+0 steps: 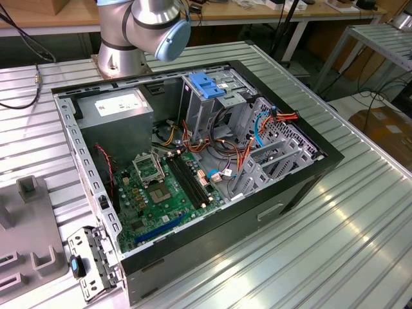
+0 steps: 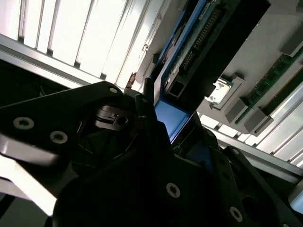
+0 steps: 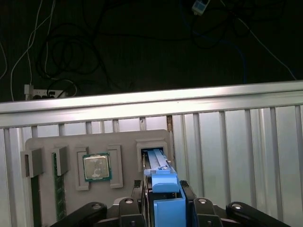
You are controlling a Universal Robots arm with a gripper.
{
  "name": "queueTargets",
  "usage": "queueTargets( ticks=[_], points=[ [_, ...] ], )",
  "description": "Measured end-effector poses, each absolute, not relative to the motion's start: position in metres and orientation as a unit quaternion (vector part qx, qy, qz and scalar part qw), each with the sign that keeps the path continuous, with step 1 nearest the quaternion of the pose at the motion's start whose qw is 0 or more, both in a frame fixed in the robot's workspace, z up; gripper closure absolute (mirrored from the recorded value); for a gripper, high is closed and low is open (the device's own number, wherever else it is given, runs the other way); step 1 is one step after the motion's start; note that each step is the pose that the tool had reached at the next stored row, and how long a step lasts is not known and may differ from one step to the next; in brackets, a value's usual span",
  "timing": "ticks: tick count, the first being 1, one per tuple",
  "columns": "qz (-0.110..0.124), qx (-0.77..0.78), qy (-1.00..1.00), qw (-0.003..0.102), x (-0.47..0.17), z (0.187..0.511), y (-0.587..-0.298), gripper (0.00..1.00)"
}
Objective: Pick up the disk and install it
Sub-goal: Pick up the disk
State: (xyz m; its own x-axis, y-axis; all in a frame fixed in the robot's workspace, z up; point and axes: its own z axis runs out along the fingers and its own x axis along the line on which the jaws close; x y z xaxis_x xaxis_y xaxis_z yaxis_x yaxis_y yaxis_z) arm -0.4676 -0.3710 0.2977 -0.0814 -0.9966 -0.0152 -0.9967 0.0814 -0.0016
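At the exterior view's left, near eight o'clock, we see a grey fixture tray lying on the ribbed bench. A metal bracket with a blue clip lies at seven o'clock, just beside the open computer case. Inside the case, a power-supply box sits at eleven o'clock and a green motherboard at the centre. A blue latch plate tops the drive cage at twelve o'clock, near the arm's base.

Over the tray in the first wrist view, we find the gripper with its jaws closing around the disk but not yet gripping it. The disk stands on edge with its far end at the tray's slot. A processor chip rests in the recess just beside that slot, with a memory stick beyond it.
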Motion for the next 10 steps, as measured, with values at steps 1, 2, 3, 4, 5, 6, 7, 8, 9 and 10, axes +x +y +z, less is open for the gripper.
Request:
queueTargets(
  ticks=[1, 2, 3, 4, 5, 6, 7, 8, 9, 10],
  points=[
    [0.005, -0.678, 0.735, 0.006, -0.4676, 0.2977, -0.371, 0.6],
    [0.005, -0.678, 0.735, 0.006, -0.4676, 0.2977, -0.371, 0.6],
    [0.005, -0.678, 0.735, 0.006, -0.4676, 0.2977, -0.371, 0.63],
    [0.005, -0.678, 0.735, 0.006, -0.4676, 0.2977, -0.371, 0.63],
    [0.005, -0.678, 0.735, 0.006, -0.4676, 0.2977, -0.371, 0.63],
    [0.005, -0.678, 0.735, 0.006, -0.4676, 0.2977, -0.371, 0.63],
    [0.005, -0.678, 0.735, 0.006, -0.4676, 0.2977, -0.371, 0.63],
    [0.005, -0.678, 0.735, 0.006, -0.4676, 0.2977, -0.371, 0.63],
    [0.005, -0.678, 0.735, 0.006, -0.4676, 0.2977, -0.371, 0.63],
    [0.005, -0.678, 0.735, 0.006, -0.4676, 0.2977, -0.371, 0.63]
  ],
)
